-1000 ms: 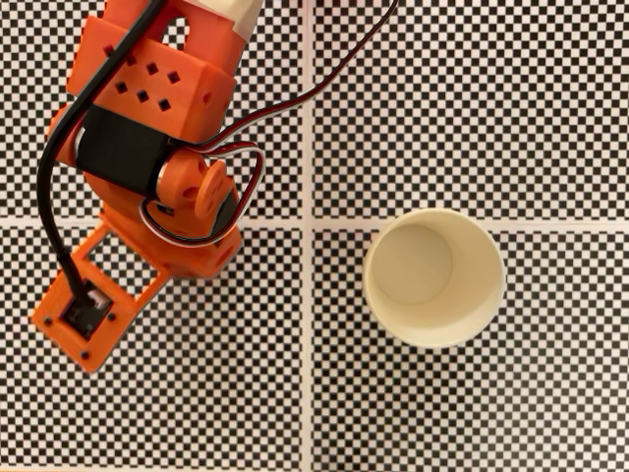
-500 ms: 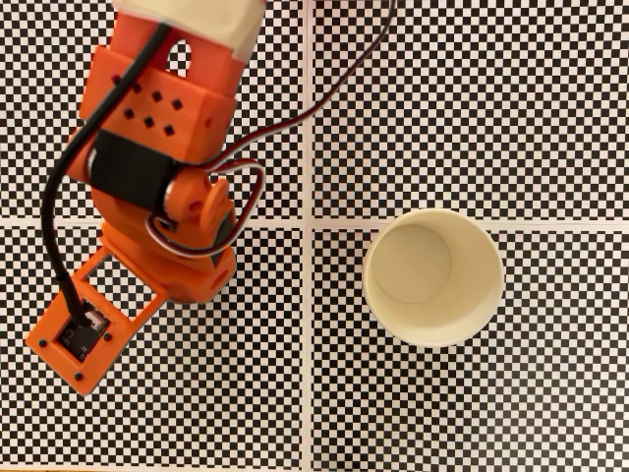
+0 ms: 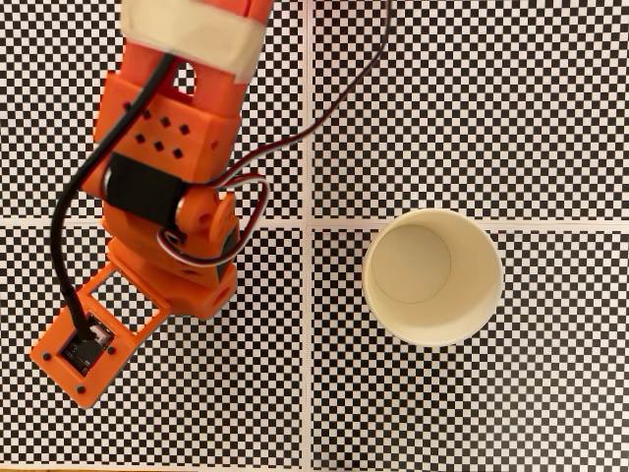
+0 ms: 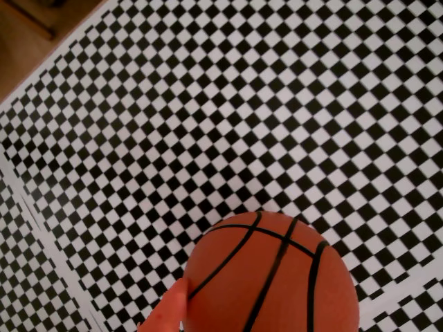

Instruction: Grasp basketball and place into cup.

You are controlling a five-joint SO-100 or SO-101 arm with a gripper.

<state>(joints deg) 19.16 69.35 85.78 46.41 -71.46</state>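
I'm in the carry step: in the wrist view the basketball [image 4: 271, 277] sits right under the camera with an orange fingertip [image 4: 168, 312] pressed to its side, so I judge the gripper is closed on it, lifted clear of the checkered mat [image 4: 208, 104]. The paper cup [image 3: 433, 276] stands empty, well off to the arm's [image 3: 172, 197] right in the fixed view — next I must swing across until the ball hangs over its mouth, then let go.

A black-and-white checkered surface [image 3: 472, 98] with white dividing lines; brown floor [image 4: 28, 34] beyond its edge.
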